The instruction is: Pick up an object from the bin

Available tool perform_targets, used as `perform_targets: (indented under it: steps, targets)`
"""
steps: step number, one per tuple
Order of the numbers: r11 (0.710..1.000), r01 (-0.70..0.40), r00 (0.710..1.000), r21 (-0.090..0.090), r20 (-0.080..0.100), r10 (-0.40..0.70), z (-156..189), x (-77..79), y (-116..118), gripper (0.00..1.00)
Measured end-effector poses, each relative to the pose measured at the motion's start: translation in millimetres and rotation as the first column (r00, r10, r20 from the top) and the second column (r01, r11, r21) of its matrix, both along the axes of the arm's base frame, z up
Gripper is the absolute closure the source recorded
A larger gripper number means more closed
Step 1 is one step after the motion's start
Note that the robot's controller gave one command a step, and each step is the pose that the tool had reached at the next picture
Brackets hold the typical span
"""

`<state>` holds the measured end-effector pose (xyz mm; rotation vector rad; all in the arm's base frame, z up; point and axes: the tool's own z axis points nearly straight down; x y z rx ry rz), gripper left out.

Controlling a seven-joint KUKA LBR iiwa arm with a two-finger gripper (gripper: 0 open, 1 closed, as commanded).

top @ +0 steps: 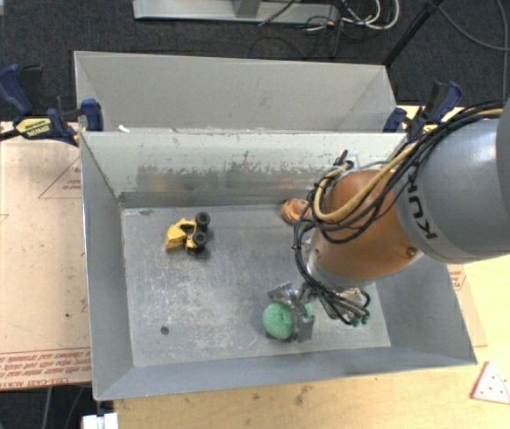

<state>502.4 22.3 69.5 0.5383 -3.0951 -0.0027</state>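
Gripper (298,315), its spread impossible to tell, sits low at the near right, the round green ball (278,323) touching its left side.

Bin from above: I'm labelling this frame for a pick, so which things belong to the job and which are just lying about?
In the job:
gripper, low at the front
green ball, close beside it, on the view's left

Lying about:
yellow toy with black wheels, back left
small orange thing, by the back wall
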Motion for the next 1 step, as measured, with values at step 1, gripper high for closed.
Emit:
perform_targets:
  steps: [1]
  targets:
    - [1.0,-0.004,1.0,0.0,0.006,0.004,203.3,-4.2,13.6,1.0]
